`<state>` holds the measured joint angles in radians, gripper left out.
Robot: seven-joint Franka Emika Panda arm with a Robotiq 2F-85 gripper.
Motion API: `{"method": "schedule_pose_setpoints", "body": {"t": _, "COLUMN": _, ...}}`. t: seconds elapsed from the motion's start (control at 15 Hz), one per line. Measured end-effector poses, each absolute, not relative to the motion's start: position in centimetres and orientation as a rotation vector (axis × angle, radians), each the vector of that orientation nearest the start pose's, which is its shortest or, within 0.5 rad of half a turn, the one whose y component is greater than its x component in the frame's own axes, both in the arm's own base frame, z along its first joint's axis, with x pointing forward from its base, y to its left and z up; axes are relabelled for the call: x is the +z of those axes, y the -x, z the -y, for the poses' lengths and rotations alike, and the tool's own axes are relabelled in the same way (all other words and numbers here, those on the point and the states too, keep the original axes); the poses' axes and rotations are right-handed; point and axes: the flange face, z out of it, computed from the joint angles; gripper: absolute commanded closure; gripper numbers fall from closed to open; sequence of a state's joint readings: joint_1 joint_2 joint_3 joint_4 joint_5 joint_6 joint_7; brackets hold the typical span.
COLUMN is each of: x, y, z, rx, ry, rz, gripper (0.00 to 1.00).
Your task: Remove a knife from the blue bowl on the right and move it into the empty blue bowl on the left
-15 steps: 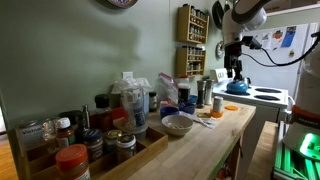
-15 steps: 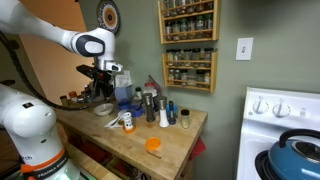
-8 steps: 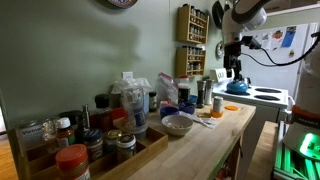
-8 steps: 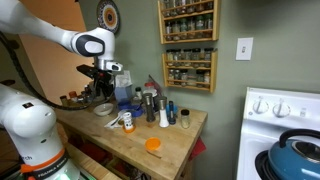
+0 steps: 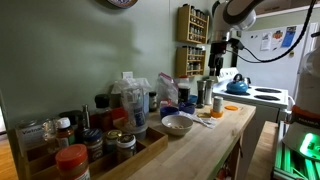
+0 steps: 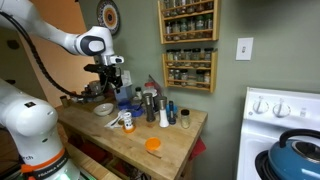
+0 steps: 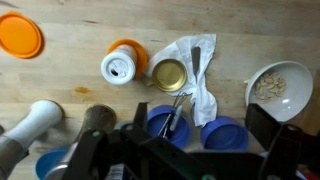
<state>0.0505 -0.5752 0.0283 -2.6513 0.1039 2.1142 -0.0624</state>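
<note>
In the wrist view the gripper (image 7: 180,160) is hanging over the tabletop (image 7: 70,85) with its jaws spread wide and nothing between them. The knife (image 7: 176,112) is lying in the blue bowl (image 7: 152,122) almost straight below the gripper. Its long axis is slanting from inside that bowl up toward the napkin (image 7: 205,70) beyond the rim. The empty blue bowl (image 7: 228,135) is sitting just beside that bowl. The jaws seem to be standing across the knife's length, so a straight descent looks enough.
</note>
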Motion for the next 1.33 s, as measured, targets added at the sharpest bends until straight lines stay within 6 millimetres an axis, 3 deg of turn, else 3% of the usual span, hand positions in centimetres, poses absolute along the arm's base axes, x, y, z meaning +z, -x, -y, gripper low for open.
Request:
{"method": "schedule_pose_setpoints", "body": {"t": 0.2, "x": 40.9, "y": -39.0, "z": -6.2, "rx": -0.042, "ry": 3.06, "rz": 0.313, "gripper": 0.0}}
{"method": "schedule_pose_setpoints", "body": {"t": 0.4, "x": 37.8, "y": -41.6, "z": -7.8, "rx": 0.029, "ry": 3.044, "rz": 0.475, "gripper": 0.0}}
{"method": "schedule_pose_setpoints", "body": {"t": 0.73, "x": 32.6, "y": -45.2, "z": -7.6, "rx": 0.109, "ry": 3.001, "rz": 0.635, "gripper": 0.0}}
{"method": "schedule_pose_setpoints", "body": {"t": 1.13, "x": 28.1, "y": -48.1, "z": -6.4, "rx": 0.174, "ry": 2.99, "rz": 0.624, "gripper": 0.02}}
{"method": "schedule_pose_setpoints", "body": {"t": 1.33, "x": 26.6, "y": -49.2, "z": -5.9, "rx": 0.202, "ry": 2.989, "rz": 0.598, "gripper": 0.31}}
